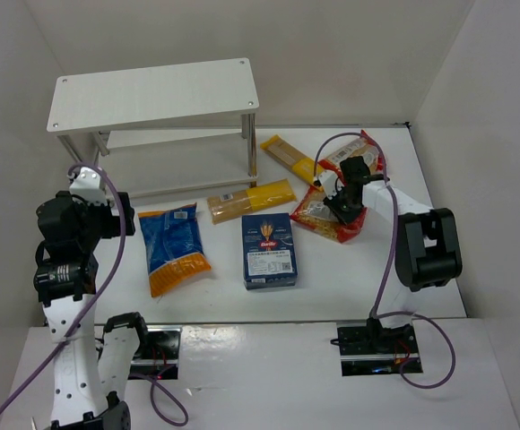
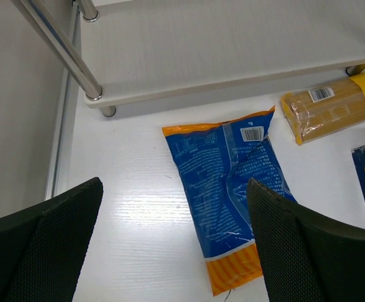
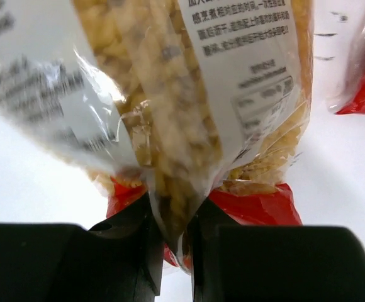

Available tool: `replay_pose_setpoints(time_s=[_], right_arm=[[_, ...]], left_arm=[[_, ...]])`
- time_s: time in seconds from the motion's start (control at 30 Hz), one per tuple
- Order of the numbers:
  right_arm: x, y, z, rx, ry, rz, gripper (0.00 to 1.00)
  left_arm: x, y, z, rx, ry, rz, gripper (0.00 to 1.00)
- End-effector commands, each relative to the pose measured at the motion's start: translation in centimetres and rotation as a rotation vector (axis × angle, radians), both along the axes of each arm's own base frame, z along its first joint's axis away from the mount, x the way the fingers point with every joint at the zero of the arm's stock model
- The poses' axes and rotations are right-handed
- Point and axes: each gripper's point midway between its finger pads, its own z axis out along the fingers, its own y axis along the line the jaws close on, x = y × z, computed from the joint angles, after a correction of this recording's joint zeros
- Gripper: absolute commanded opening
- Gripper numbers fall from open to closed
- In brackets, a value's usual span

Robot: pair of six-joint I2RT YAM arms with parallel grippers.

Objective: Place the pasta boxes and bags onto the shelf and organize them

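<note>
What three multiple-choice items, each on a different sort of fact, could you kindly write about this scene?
1. Where is the dark blue box?
A) flat on the table, beside the blue-and-orange bag
B) upright against the wall
C) under a cloth

2. How many long yellow packs lie on the table?
A) one
B) two
C) four

3. The right jaws are:
A) wide open
B) shut on nothing
C) shut on a red-edged bag

Answers:
1 A, the top view shows it lying flat next to that bag.
2 B, two lie apart behind the box.
3 C, the right wrist view shows the bag pinched between them.
</note>
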Motion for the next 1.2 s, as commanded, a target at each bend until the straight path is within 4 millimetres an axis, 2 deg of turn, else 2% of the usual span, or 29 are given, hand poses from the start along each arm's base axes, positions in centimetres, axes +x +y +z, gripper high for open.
replay_pose_setpoints(time_s=[0.0, 0.03, 0.1, 0.13, 0.17, 0.27, 0.33, 0.37, 0.47, 0.53, 0.6, 0.63, 0.7, 0.73, 0.77, 0.83, 0.87, 0.9, 0.93, 0.97, 1.0, 1.03, 1.07, 1.1, 1.13, 1.17], right_arm=[[-1.7, 2.9, 3.9, 0.122, 0.001, 0.076, 0.01], [-2.3, 3.6, 5.2, 0.139, 0.0, 0.088, 0.01], [-1.9, 5.3, 9.3, 0.18, -0.093, 0.128, 0.0], [-2.0, 6.0, 10.7, 0.194, -0.117, 0.13, 0.0], [-1.9, 6.7, 13.3, 0.213, -0.178, 0.141, 0.0], [-1.9, 8.7, 17.3, 0.229, -0.251, 0.178, 0.0], [-1.9, 9.3, 19.3, 0.239, -0.29, 0.185, 0.0], [-1.7, 9.9, 21.1, 0.257, -0.322, 0.192, 0.0], [-1.6, 10.4, 23.5, 0.276, -0.366, 0.197, 0.0], [-1.7, 11.4, 25.1, 0.312, -0.391, 0.222, 0.0], [-2.2, 12.1, 25.8, 0.336, -0.39, 0.248, 0.0], [-2.5, 13.1, 27.1, 0.366, -0.411, 0.282, 0.0], [-3.0, 14.4, 27.0, 0.387, -0.369, 0.31, 0.0], [-3.1, 15.2, 28.0, 0.409, -0.378, 0.334, 0.0], [-4.1, 16.8, 28.2, 0.449, -0.346, 0.388, 0.0], [-4.7, 18.6, 28.2, 0.484, -0.288, 0.441, 0.0], [-5.8, 20.3, 28.2, 0.521, -0.25, 0.499, 0.0], [-6.3, 21.2, 28.1, 0.534, -0.227, 0.524, 0.0], [-6.6, 22.1, 28.6, 0.553, -0.225, 0.554, 0.0], [-6.9, 23.2, 28.0, 0.561, -0.202, 0.588, 0.0], [-8.1, 24.5, 27.9, 0.597, -0.164, 0.638, 0.0], [-8.3, 25.2, 28.4, 0.618, -0.164, 0.661, 0.0], [-8.2, 26.3, 27.7, 0.63, -0.133, 0.679, 0.0], [-8.5, 27.3, 28.8, 0.673, -0.133, 0.72, 0.0], [-7.9, 28.1, 28.2, 0.68, -0.111, 0.724, 0.0], [-7.8, 28.7, 28.5, 0.7, -0.106, 0.739, 0.0]], left_arm=[[0.2, -0.7, 0.7, -0.005, -0.034, -0.042, 1.0], [0.2, -0.7, 0.7, -0.005, -0.034, -0.042, 1.0], [0.2, -1.0, 0.8, 0.0, -0.035, -0.06, 1.0], [0.2, -1.4, 0.8, -0.009, -0.038, -0.083, 1.0], [0.2, -1.4, 0.8, 0.001, -0.037, -0.087, 1.0], [0.3, -2.1, 0.0, -0.006, -0.002, -0.141, 1.0], [0.4, -2.7, -0.4, -0.015, 0.012, -0.183, 1.0], [0.4, -2.9, -0.4, -0.008, 0.01, -0.199, 1.0], [0.2, -3.5, -0.5, -0.01, 0.014, -0.242, 1.0], [-0.2, -4.2, 0.1, -0.006, -0.014, -0.281, 1.0], [-0.6, -5.0, 0.3, 0.007, -0.028, -0.331, 1.0], [-0.9, -6.0, 0.3, -0.005, -0.032, -0.397, 1.0], [-1.3, -7.2, 0.1, 0.04, -0.046, -0.508, 1.0], [-1.5, -7.7, 0.1, 0.055, -0.053, -0.555, 1.0], [-1.7, -8.8, 0.2, 0.06, -0.068, -0.621, 1.0], [-1.7, -9.5, 0.2, 0.095, -0.082, -0.691, 1.0], [-1.4, -9.9, -0.2, 0.091, -0.07, -0.723, 1.0], [-1.5, -10.4, -0.1, 0.108, -0.087, -0.774, 1.0], [-1.2, -10.6, -0.4, 0.113, -0.088, -0.809, 1.0], [-1.5, -11.3, -0.1, 0.137, -0.118, -0.868, 1.0], [-1.6, -12.1, 0.0, 0.13, -0.14, -0.931, 1.0], [-1.2, -12.3, 0.0, 0.127, -0.147, -0.952, 1.0], [-1.1, -12.4, 0.1, 0.121, -0.156, -0.965, 1.0], [-1.0, -12.7, 0.1, 0.135, -0.175, -1.003, 1.0], [-1.1, -12.9, -0.3, 0.143, -0.182, -1.024, 1.0], [-1.1, -13.0, -0.2, 0.161, -0.198, -1.041, 1.0]])
